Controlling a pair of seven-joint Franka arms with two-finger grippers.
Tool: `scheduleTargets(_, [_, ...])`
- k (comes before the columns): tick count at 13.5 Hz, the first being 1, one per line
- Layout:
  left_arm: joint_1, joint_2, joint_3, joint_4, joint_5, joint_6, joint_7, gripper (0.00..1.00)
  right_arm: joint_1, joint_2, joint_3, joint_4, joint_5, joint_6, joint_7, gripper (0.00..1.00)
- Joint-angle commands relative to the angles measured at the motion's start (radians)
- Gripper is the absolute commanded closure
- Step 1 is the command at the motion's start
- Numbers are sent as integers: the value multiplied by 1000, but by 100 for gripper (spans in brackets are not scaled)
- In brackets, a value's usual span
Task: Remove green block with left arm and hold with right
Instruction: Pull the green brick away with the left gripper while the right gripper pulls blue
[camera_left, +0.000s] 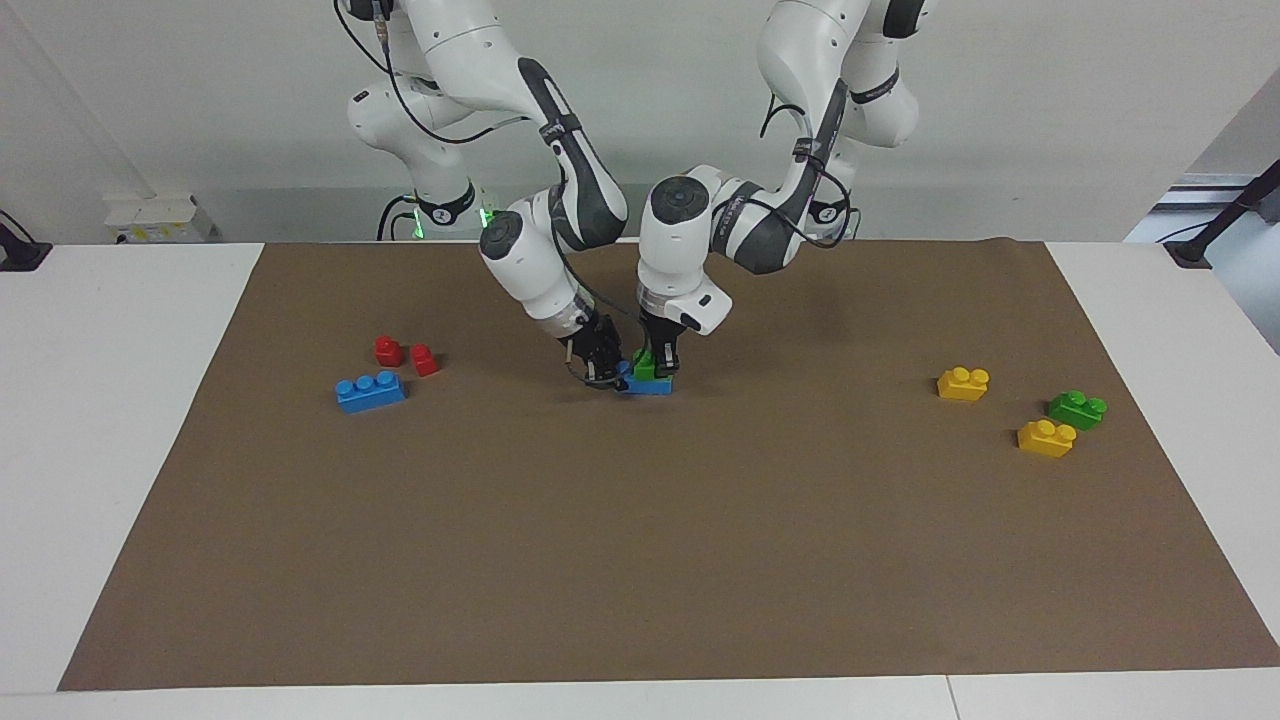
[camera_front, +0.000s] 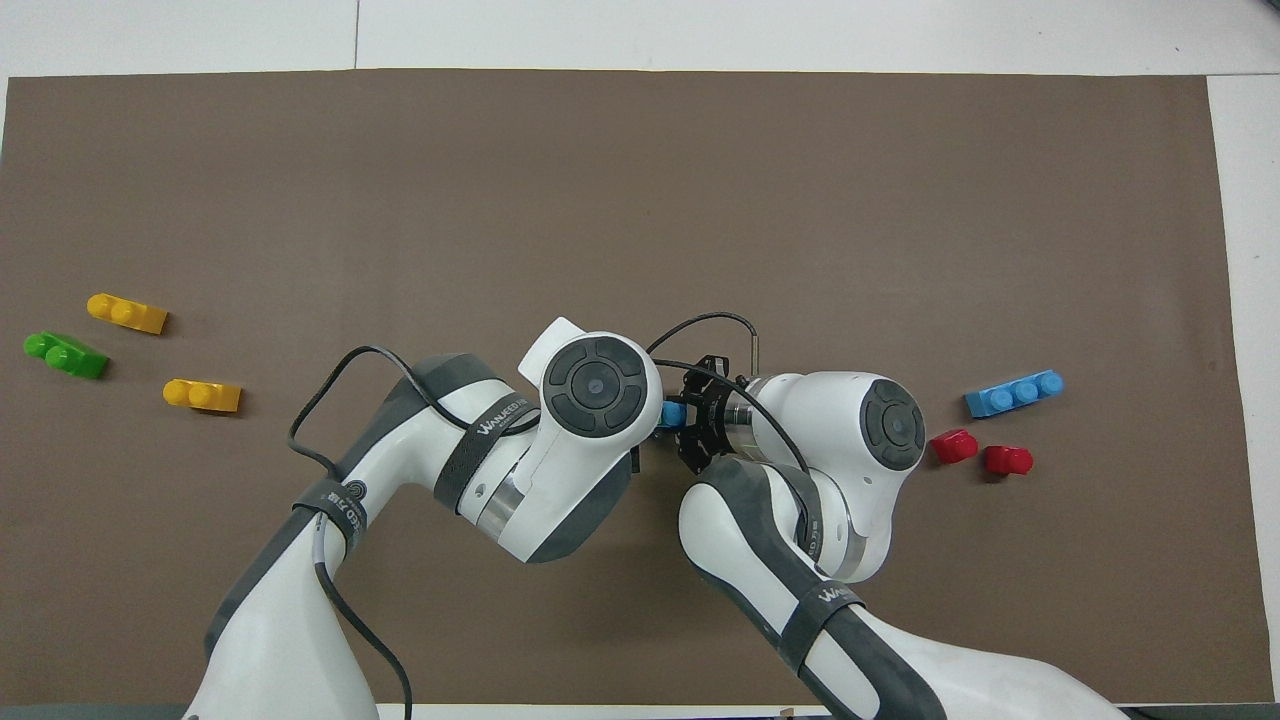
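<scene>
The green block (camera_left: 643, 363) sits on top of a blue brick (camera_left: 650, 386) in the middle of the brown mat. My left gripper (camera_left: 656, 366) comes straight down on the green block and is shut on it. My right gripper (camera_left: 607, 377) reaches in low from the right arm's end and is shut on the end of that blue brick. In the overhead view the left wrist covers the green block, and only the blue brick's end (camera_front: 673, 413) shows beside the right gripper (camera_front: 697, 430).
Toward the right arm's end lie another blue brick (camera_left: 370, 391) and two red blocks (camera_left: 388, 350) (camera_left: 424, 359). Toward the left arm's end lie two yellow bricks (camera_left: 963, 383) (camera_left: 1046, 438) and a darker green brick (camera_left: 1077, 408).
</scene>
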Motion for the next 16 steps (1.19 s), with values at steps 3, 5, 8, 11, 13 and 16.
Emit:
scheduleTargets(3, [42, -91, 5, -28, 10, -42, 7, 100, 0, 4, 0, -7, 37, 21, -21, 100])
scheduleTargets(5, [60, -120, 5, -28, 10, -73, 21, 100, 0, 4, 0, -7, 35, 21, -21, 100])
scheduleTargets(8, [126, -131, 7, -28, 10, -107, 65, 100, 0, 4, 0, -7, 35, 21, -21, 100])
scheduleTargets(11, [224, -145, 5, -28, 10, -128, 168, 100, 0, 4, 0, -5, 35, 20, -21, 100])
scheduleTargets(13, [280, -146, 5, -28, 10, -128, 251, 100, -1, 4, 0, 2, 35, 12, -23, 100])
scheduleTargets(16, [365, -143, 5, -30, 10, -124, 396, 100, -21, -5, -3, 21, 35, -17, -29, 100])
